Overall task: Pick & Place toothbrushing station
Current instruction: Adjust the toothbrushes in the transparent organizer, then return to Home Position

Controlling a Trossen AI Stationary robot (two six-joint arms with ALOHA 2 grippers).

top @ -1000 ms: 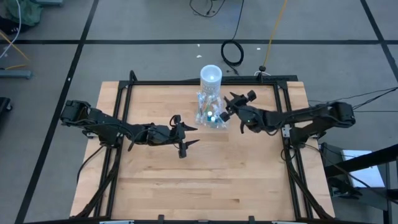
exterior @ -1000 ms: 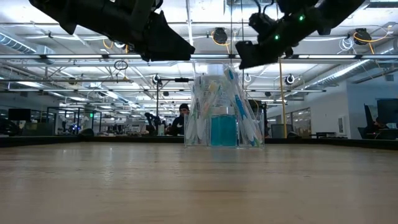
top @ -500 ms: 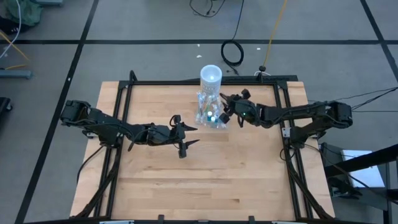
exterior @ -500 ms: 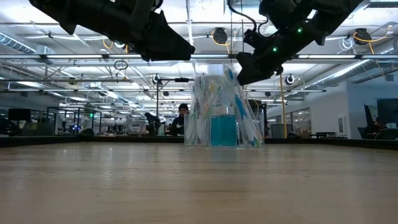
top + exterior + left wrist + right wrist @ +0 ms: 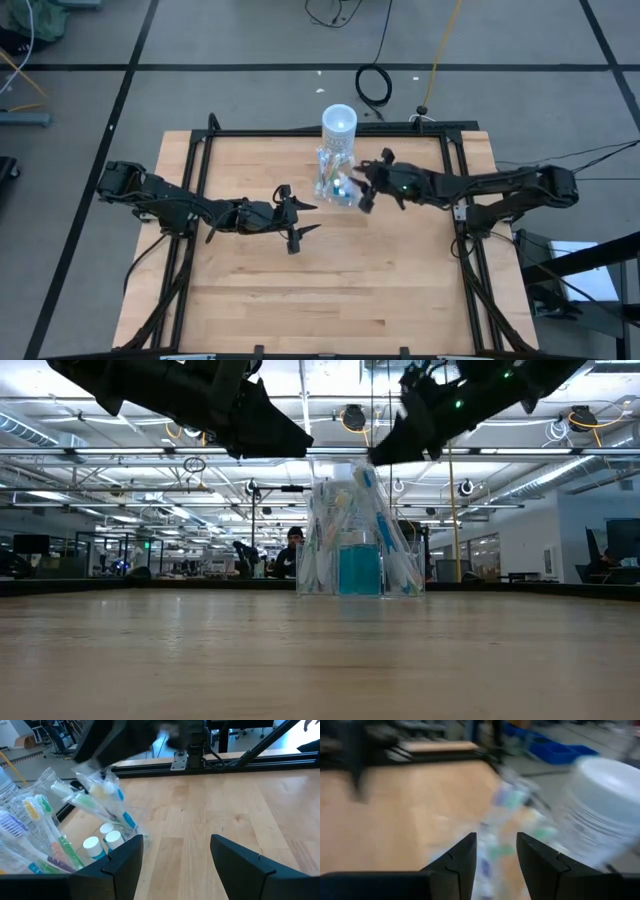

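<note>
Clear container (image 5: 358,530) holding toothbrushes (image 5: 55,827) and blue tubes (image 5: 100,842), right gripper (image 5: 362,186) spread above it, left gripper (image 5: 298,223) spread

A wooden table (image 5: 330,290) sits inside a black metal frame (image 5: 300,133). At its twelve o'clock edge stands a tall white cylinder (image 5: 338,125). On the grey floor beyond, toward one o'clock, lies a coiled black cable (image 5: 374,85) beside a yellow cord (image 5: 436,55).

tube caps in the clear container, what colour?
White caps on blue tubes, standing in the clear container. Left wrist view shows them best.
</note>
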